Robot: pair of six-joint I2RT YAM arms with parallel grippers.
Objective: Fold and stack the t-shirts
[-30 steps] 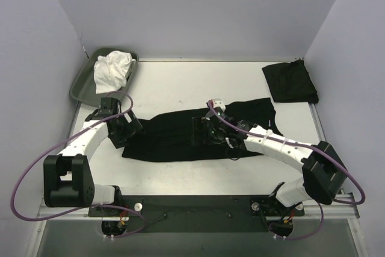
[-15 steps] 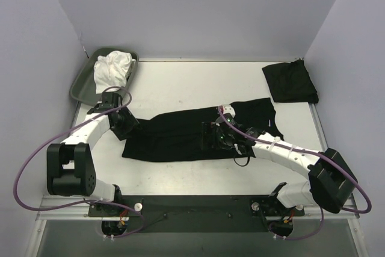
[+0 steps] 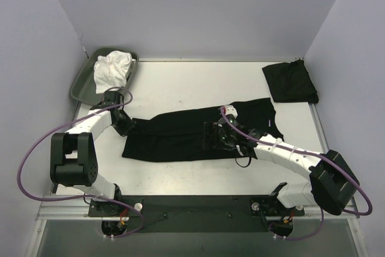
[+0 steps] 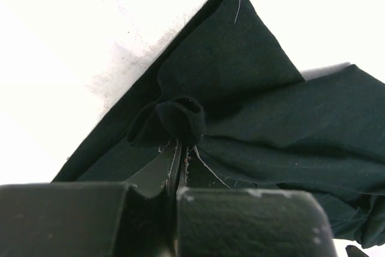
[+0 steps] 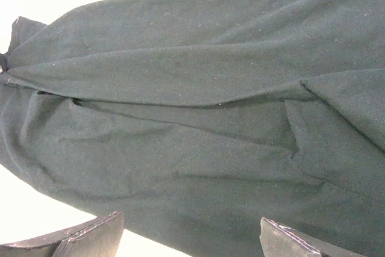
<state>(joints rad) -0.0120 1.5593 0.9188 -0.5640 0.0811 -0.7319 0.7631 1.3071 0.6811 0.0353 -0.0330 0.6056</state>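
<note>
Clenching left gripper jaws on the black t-shirt at its left end, holding right gripper jaws wide above its middle, lying lengthwise left-to-right on the tabletop.

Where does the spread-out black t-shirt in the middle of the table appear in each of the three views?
Top external: the t-shirt lies across the middle of the white table.
Left wrist: it fills centre and right, a fold pinched in the shut left pincer.
Right wrist: it fills nearly the whole picture, above the open right pincer.
Shared landmark: the white table, bright beside the cloth in every view.
</note>
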